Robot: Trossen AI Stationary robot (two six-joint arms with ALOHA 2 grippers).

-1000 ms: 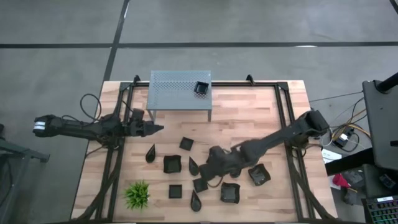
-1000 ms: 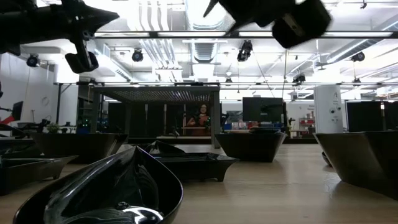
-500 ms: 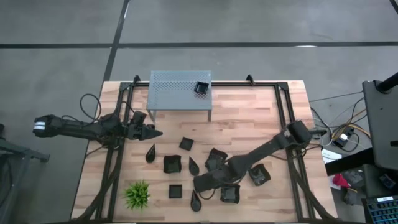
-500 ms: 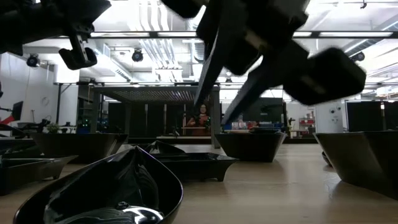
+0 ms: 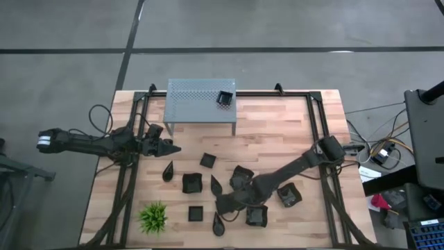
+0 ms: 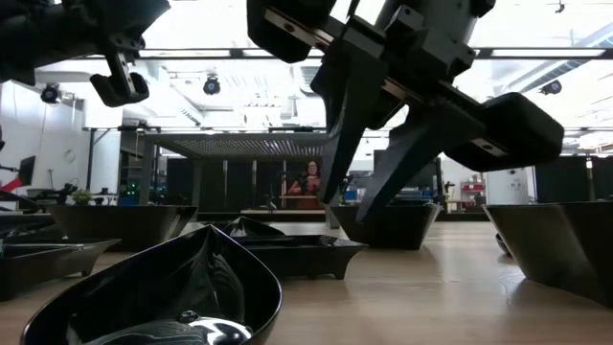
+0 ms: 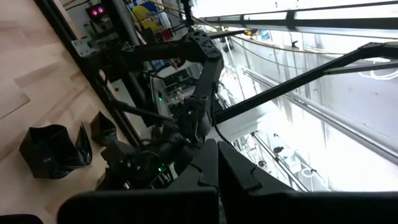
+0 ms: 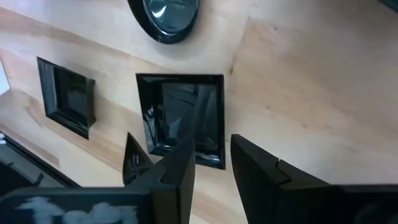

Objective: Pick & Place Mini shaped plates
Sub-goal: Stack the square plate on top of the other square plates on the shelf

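Change since earlier view: the right gripper (image 5: 220,203) has dropped low with little sideways movement; its fingers have narrowed but not closed. The left arm has barely shifted.
Right claw: fingers (image 8: 180,174) part-spread, empty, straddling the rim of a square plate (image 8: 181,119) directly ahead of the tips.
Reason for pose: judged a descent for a rim pinch, one finger inside the dish and one outside.
Neighbouring plates: a smaller square plate (image 8: 67,94) and a teardrop plate (image 8: 165,15) lie just beyond the target, apart from it.
Left claw: left gripper (image 5: 175,145) pressed together, holding nothing, waiting well apart from the work.
Placed plate: one square plate (image 5: 225,98) sits on the grey perforated stand (image 5: 198,101), far from the right claw.
Task stage: judged early; most plates are on the table.
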